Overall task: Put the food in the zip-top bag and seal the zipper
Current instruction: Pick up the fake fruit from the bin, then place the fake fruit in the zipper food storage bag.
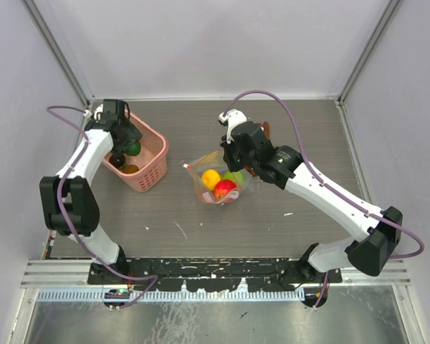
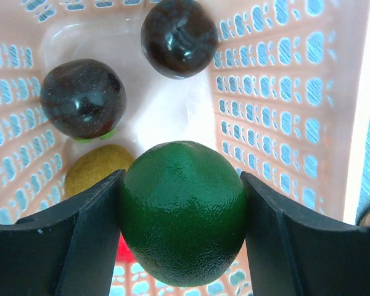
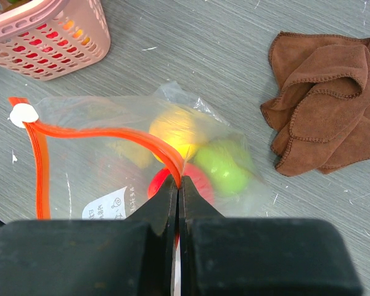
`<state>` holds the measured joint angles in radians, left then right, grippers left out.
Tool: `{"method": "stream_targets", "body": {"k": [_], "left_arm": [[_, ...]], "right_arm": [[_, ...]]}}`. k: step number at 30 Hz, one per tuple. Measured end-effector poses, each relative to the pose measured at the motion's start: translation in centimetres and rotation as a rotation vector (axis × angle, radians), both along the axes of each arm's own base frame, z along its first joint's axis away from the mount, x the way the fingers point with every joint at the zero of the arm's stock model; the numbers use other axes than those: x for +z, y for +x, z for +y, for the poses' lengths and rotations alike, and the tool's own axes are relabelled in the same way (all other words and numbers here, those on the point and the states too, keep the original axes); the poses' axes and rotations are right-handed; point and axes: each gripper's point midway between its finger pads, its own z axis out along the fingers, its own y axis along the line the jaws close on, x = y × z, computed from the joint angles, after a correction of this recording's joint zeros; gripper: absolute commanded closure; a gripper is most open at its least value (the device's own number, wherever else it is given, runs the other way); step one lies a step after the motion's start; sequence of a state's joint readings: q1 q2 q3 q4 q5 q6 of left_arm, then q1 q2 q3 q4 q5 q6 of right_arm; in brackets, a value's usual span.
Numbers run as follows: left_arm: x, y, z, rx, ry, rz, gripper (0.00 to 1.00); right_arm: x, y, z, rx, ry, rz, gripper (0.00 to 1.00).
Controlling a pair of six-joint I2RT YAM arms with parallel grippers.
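The clear zip-top bag [image 3: 92, 172] lies on the table with a yellow fruit [image 3: 176, 132], a green one [image 3: 225, 166] and a red one [image 3: 200, 182] inside. Its red zipper [image 3: 111, 132] arches up from a white tab [image 3: 23, 115], so the mouth stands apart. My right gripper [image 3: 179, 180] is shut on the zipper strip at the bag's right end. My left gripper [image 2: 182, 176] is down inside the pink basket [image 2: 283, 92], and both fingers press the sides of a dark green fruit [image 2: 182, 213]. From above, the bag [image 1: 218, 183] sits mid-table and the left gripper [image 1: 129, 147] is over the basket.
Two dark purple fruits [image 2: 83, 98] [image 2: 179, 37] and a brownish one [image 2: 95, 169] lie on the basket floor. A brown cloth [image 3: 327, 105] is crumpled to the right of the bag. The basket [image 1: 154, 161] stands left of the bag, near the left wall.
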<state>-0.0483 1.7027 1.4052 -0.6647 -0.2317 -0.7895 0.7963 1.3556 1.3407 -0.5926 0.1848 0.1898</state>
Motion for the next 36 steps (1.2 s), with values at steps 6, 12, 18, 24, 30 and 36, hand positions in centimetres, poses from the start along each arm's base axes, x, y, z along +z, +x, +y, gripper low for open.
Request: {"method": "stream_targets", "body": {"k": [6, 12, 18, 24, 30, 36], "left_arm": [[3.9, -2.3, -0.9, -0.080, 0.033, -0.087, 0.60], [8.1, -5.1, -3.3, -0.217, 0.028, -0.220, 0.60], [12.3, -8.0, -7.6, -0.415, 0.022, -0.386, 0.60], [15.3, -10.9, -12.9, -0.659, 0.015, -0.549, 0.60], [16.6, -13.7, -17.6, -0.899, 0.014, -0.681, 0.60], [16.7, -17.1, -22.6, -1.144, 0.028, -0.815, 0.60]], "right_arm": [[0.0, 0.0, 0.0, -0.001, 0.000, -0.001, 1.00], [0.0, 0.1, -0.1, -0.006, -0.003, -0.003, 1.00], [0.0, 0.1, -0.1, -0.008, -0.002, -0.003, 1.00], [0.0, 0.1, -0.1, -0.008, -0.002, -0.003, 1.00], [0.0, 0.1, -0.1, -0.010, 0.001, -0.001, 1.00], [0.0, 0.1, -0.1, -0.011, 0.003, 0.000, 1.00]]}}
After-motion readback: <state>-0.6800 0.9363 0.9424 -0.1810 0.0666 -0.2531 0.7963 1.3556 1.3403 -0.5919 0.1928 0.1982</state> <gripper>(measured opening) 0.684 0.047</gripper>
